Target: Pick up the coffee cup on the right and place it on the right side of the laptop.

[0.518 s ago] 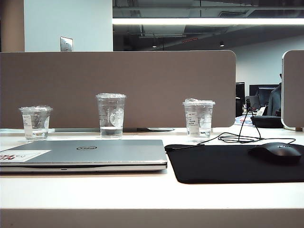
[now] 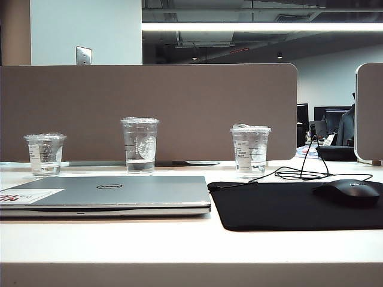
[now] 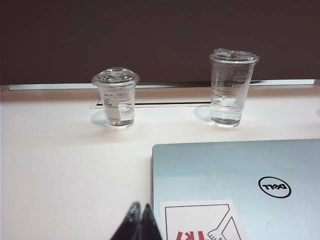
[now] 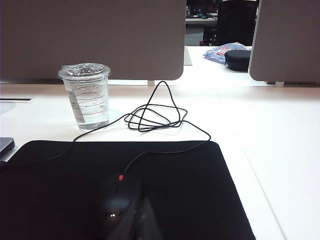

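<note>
The coffee cup (image 2: 250, 150), clear and lidded with a white label, stands upright at the back of the desk, right of the closed silver laptop (image 2: 111, 191) and behind the black mouse pad. In the right wrist view the coffee cup (image 4: 87, 97) is far ahead of my right gripper (image 4: 142, 207), whose fingers are shut and empty above the mouse. My left gripper (image 3: 140, 212) is shut and empty beside the laptop (image 3: 235, 185) corner with the sticker. Neither arm shows in the exterior view.
A siren-logo cup (image 2: 139, 146) and a shorter cup (image 2: 45, 154) stand behind the laptop. A black mouse (image 2: 349, 191) lies on the mouse pad (image 2: 281, 209); its coiled cable (image 2: 299, 173) lies just right of the coffee cup. A brown divider (image 2: 149, 107) backs the desk.
</note>
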You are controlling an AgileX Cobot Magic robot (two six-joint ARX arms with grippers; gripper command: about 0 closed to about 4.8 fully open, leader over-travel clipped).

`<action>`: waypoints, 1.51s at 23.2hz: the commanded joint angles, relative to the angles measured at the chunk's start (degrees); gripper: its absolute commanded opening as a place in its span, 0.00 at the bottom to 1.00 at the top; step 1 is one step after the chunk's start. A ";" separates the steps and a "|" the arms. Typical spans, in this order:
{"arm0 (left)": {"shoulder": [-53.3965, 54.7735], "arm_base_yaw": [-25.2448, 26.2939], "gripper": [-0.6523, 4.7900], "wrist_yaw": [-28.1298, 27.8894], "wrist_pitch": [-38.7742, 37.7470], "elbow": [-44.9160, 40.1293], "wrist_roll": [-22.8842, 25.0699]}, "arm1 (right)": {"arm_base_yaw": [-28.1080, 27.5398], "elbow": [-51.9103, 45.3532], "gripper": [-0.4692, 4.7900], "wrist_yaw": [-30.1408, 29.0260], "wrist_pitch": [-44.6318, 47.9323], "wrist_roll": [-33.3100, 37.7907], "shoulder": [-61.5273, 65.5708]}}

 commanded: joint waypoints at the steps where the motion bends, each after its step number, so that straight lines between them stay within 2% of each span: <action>1: 0.02 0.07 0.11 0.35 2.67 0.81 -0.96 | 0.04 1.29 0.08 -0.15 1.81 0.48 -0.13; 4: 0.04 0.07 0.11 -0.98 1.66 3.65 -5.40 | 0.04 5.11 0.08 -0.13 1.81 0.55 0.15; 13: 2.34 0.04 0.11 -0.90 0.28 12.66 -5.99 | 0.07 15.28 0.08 -1.51 4.33 0.52 7.30; 16: 8.39 0.04 0.11 -0.46 -0.57 18.40 -9.07 | 0.07 18.93 0.08 -6.21 8.24 0.50 14.86; 19: 16.63 0.00 0.11 2.69 -0.59 24.70 -9.07 | 0.09 21.90 0.08 -10.58 15.34 0.39 24.85; 22: 24.00 0.00 0.11 5.95 -1.31 31.39 -9.03 | 0.09 24.65 0.08 -10.60 20.50 0.39 33.38; 26: 29.38 -1.53 0.11 7.02 -7.61 38.38 -7.72 | 0.11 27.71 0.08 -11.39 22.43 0.42 42.14; 28: 32.13 -3.74 0.11 7.74 -9.94 41.29 -7.23 | 0.13 29.81 0.08 -13.84 23.56 0.39 46.84; 32: 36.39 -12.74 0.11 7.76 -12.79 45.46 -5.99 | 0.13 31.06 0.08 -15.50 30.12 0.42 54.55; 35: 39.93 -20.48 0.11 2.99 -19.69 49.92 -3.96 | 0.20 31.28 0.08 -15.63 33.29 0.42 59.49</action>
